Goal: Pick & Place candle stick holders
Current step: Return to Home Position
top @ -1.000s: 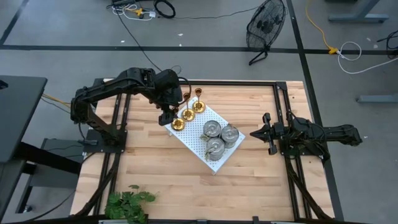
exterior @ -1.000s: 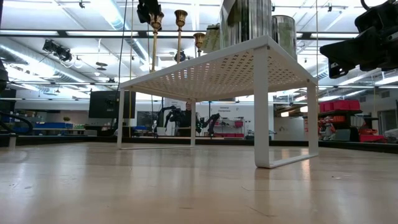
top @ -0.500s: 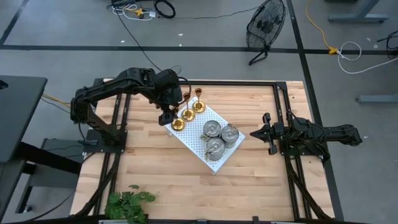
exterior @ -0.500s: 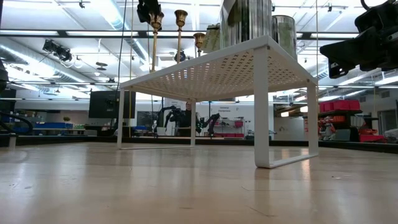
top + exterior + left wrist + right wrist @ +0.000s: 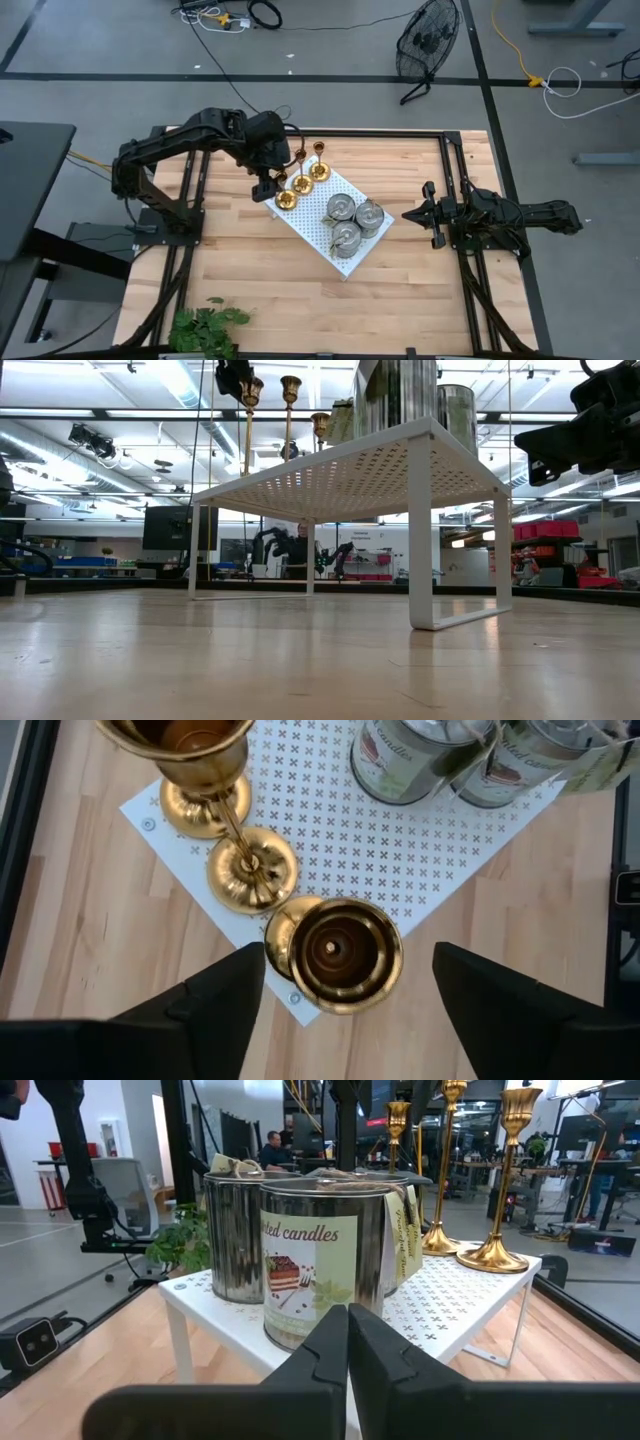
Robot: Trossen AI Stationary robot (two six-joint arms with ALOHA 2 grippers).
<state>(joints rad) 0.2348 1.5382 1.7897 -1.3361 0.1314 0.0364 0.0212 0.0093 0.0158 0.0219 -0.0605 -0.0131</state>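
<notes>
White shelf (image 5: 308, 218), centre frame.
Left gripper (image 5: 268, 187), fingers spread, above the brass holders (image 5: 302, 183) beside silver tins (image 5: 350, 222); right gripper (image 5: 412, 214), pinched shut, mid-right; plant (image 5: 205, 328) lower left.

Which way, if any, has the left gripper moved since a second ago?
Hardly at all: in the low view the left gripper is still close to the cup of the nearest brass holder on the white shelf.

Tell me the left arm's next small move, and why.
Probably lift the left gripper straight up. Its fingers are open and close to the cup of the end brass holder, which stands free on the white shelf; a sideways pull might topple it. The right gripper waits at the table's right side.
</notes>
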